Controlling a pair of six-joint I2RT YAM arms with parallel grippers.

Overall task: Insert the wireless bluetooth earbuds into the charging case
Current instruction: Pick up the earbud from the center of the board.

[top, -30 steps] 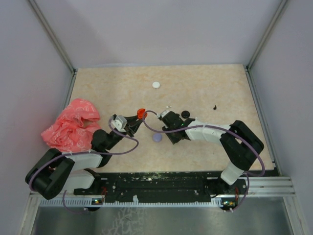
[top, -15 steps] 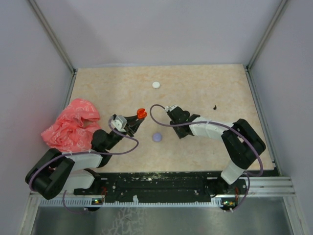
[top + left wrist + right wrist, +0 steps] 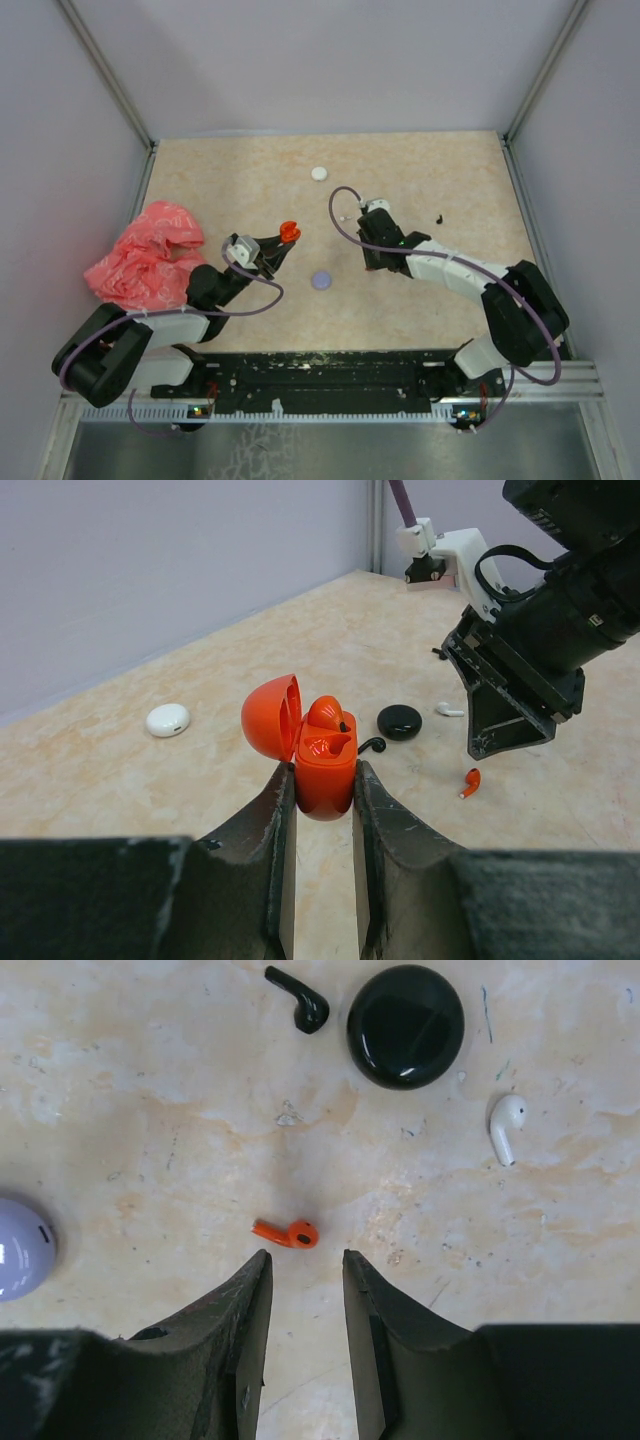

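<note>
My left gripper [image 3: 322, 780] is shut on a red charging case [image 3: 325, 760], held upright above the table with its lid swung open to the left. One red earbud [image 3: 325, 712] sits in the case. A second red earbud [image 3: 287, 1232] lies on the table just ahead of my right gripper [image 3: 305, 1260], which points down at a slant with its jaws open a narrow gap and nothing between them. From above, the case [image 3: 289, 231] is left of centre and the right gripper [image 3: 372, 258] is at centre right.
A black round case [image 3: 405, 1026], a black earbud [image 3: 300, 1000] and a white earbud [image 3: 505, 1125] lie beyond the red earbud. A lilac case [image 3: 321, 281], a white case [image 3: 319, 173] and another black earbud [image 3: 438, 217] are on the table. A pink bag [image 3: 150, 255] lies at left.
My right gripper has drawn away from the red case, moving forward and slightly right. The left arm and the case have stayed still.
</note>
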